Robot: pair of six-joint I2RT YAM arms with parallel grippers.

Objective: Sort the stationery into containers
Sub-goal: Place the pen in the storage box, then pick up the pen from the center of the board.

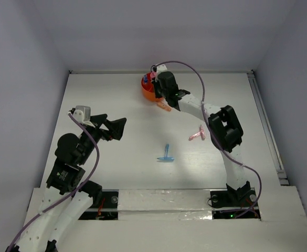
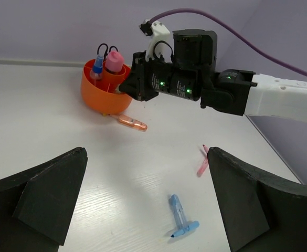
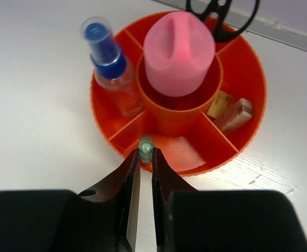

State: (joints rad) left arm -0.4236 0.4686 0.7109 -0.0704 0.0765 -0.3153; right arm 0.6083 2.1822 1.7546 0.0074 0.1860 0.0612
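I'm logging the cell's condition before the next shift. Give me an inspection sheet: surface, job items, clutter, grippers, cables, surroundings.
Surface: white table, a few faint scuffs.
Job's things: orange tub holds pink-capped glue bottle, blue-capped clear bottle, scissors and tan eraser cube; light-blue T-shaped piece, pink piece and an orange piece lie loose on the table.
Clutter: nothing seen.
Grippers: left gripper open, empty; right gripper shut on green piece above the tub's near compartment.
Cables: purple cable along each arm, touching no item.
Surroundings: plain pale walls on three sides.
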